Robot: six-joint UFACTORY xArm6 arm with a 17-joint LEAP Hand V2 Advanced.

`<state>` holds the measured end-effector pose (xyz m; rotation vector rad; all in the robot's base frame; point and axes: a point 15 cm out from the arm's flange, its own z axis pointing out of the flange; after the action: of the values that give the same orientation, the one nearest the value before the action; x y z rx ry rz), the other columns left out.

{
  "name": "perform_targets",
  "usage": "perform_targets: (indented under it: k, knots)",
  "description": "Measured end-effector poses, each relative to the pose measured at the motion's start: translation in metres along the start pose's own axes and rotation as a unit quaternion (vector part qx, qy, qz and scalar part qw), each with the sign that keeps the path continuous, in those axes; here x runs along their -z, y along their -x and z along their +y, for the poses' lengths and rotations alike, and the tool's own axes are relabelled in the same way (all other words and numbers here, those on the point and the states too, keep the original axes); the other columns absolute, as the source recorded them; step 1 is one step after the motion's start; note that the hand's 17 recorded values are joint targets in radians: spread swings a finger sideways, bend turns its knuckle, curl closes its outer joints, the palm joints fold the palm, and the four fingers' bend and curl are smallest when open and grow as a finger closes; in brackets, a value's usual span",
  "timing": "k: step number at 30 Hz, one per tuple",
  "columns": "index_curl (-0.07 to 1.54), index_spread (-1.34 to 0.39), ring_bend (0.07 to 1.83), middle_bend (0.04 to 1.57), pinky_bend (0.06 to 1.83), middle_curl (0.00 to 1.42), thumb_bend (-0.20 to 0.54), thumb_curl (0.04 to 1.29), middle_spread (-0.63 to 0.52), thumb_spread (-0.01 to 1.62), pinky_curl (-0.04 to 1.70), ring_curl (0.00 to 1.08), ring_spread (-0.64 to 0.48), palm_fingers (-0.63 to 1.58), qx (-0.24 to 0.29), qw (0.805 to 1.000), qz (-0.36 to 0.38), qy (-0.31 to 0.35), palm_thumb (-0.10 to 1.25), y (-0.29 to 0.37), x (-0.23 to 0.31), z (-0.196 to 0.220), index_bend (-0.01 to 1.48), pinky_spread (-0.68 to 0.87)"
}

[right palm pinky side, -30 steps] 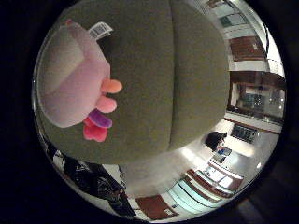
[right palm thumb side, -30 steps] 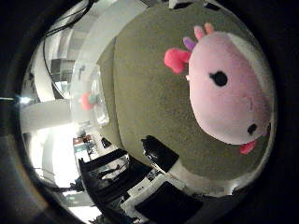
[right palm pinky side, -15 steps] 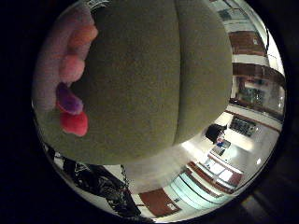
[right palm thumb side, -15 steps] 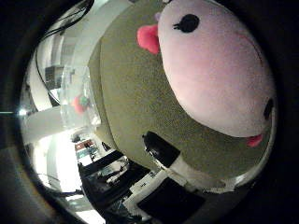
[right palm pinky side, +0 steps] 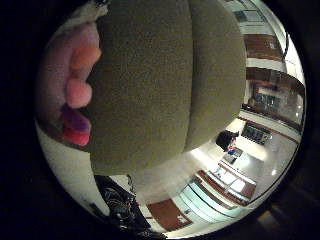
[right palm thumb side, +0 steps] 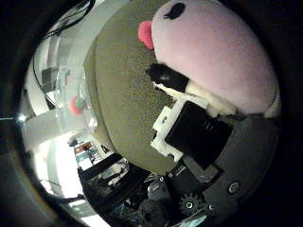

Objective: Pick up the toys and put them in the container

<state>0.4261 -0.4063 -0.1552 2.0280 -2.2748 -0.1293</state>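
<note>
Plush toy (right palm thumb side: 222, 61): pink, rounded, with a black eye and a bright pink ear or fin at its edge. You will find it filling the upper right of the thumb side palm frame, so it sits very close to the palm. It lies on an olive-green cushion (right palm pinky side: 150, 85) with a coarse woven surface.

Hand (right palm thumb side: 189, 123): a white and black finger reaches in from the lower right of the thumb side frame, its dark tip lying against the toy's lower flank, just beside the cushion surface. You see one finger in contact; whether the fingers are curled round the toy cannot be told from these views. Geared and black parts of the hand's body fill the lower right of that frame.

Little finger side frame: the toy shows only at the far left edge, as a pink body with small orange, pink, purple and red rounded nubs pressed against the cushion. The cushion takes up most of the frame centre, and a seam runs down it, splitting it into two bulging sections.

Container (right palm thumb side: 71, 101): clear plastic, at the left of the thumb side frame, standing beside the cushion's edge, well apart from the toy. A small red and green item (right palm thumb side: 75, 105) sits inside it.

Toy is on the cushion, not in the container.
</note>
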Motion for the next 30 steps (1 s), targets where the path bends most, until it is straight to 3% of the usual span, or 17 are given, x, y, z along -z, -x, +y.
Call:
perform_targets:
  k: [5,12,21,30]
  knots:
    - [0.86,-0.33,1.36,1.19,1.6,0.86,-0.005,0.37,-0.24,1.08,0.46,0.71,-0.26,1.08,-0.011,1.0,0.001,-0.008,0.95,-0.019,0.001,0.009,1.06,-0.2]
    - [0.91,-0.29,1.37,1.25,1.62,0.9,-0.003,0.49,-0.2,1.08,0.54,0.79,-0.26,1.06,-0.022,0.999,0.02,-0.04,1.1,-0.04,0.038,-0.004,1.09,-0.17]
    - [0.93,-0.28,1.33,1.26,1.58,0.91,-0.013,0.59,-0.18,1.04,0.62,0.87,-0.27,1.06,-0.016,0.994,0.055,-0.093,1.08,-0.05,0.151,-0.036,1.08,-0.17]
    - [0.94,-0.28,1.29,1.26,1.54,0.9,-0.014,0.65,-0.17,1.02,0.69,0.92,-0.28,1.07,0.004,0.991,0.05,-0.12,1.05,0.006,0.247,-0.015,1.07,-0.18]
